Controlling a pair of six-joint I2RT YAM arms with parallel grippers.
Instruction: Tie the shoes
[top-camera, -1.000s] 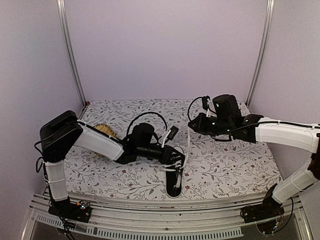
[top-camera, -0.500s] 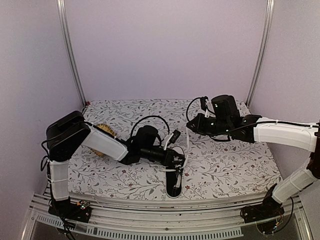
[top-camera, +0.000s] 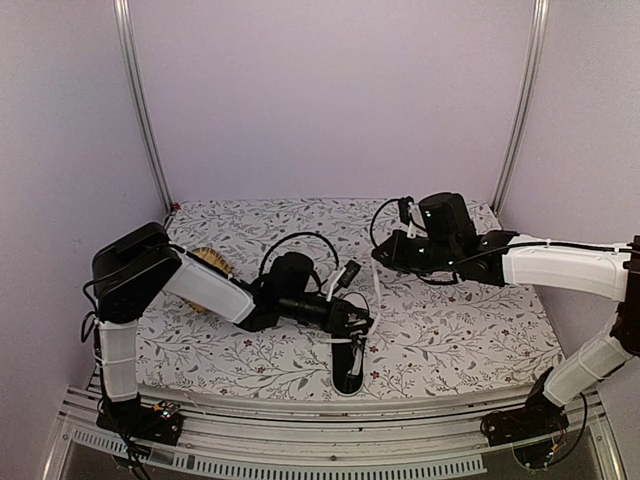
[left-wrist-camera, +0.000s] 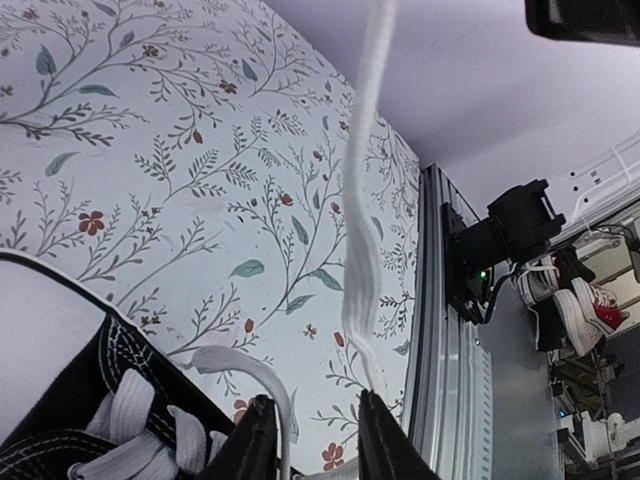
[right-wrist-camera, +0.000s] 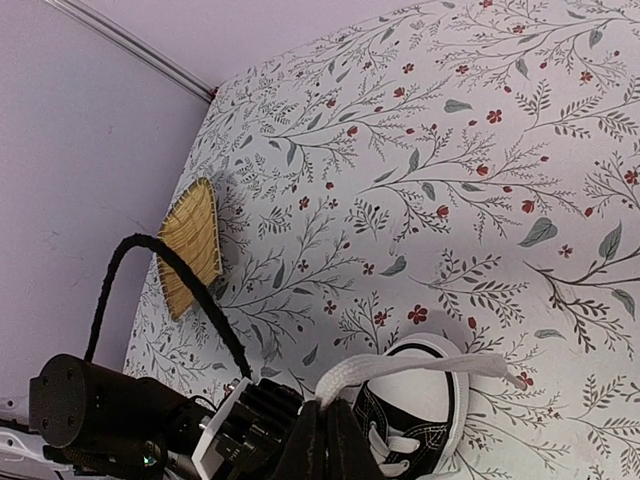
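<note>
On the flowered cloth (top-camera: 470, 330), near its front edge, lies the small black canvas shoe with a white toe cap (top-camera: 349, 368). In the last second the left gripper (top-camera: 362, 322) has slid a little to the right, over the top of the shoe. The right gripper (top-camera: 377, 256) has crept a little to the left. The shoe has stayed where it was.

The long white lace (top-camera: 378, 288) runs with a bend from the shoe up to the right gripper, which is pinched tight on it. The left gripper's fingers (left-wrist-camera: 262, 445) stand close together with a small gap. The lace drops into that gap, but it is not clear if they pinch it.

It looks like the arms are lining up to cross the lace, so no knot is made yet.

Counting: one shoe, one long pulled lace, one short curled lace end (left-wrist-camera: 250, 370) by the shoe, one yellow woven mat (top-camera: 208, 262) well off to the left, and two grippers.
</note>
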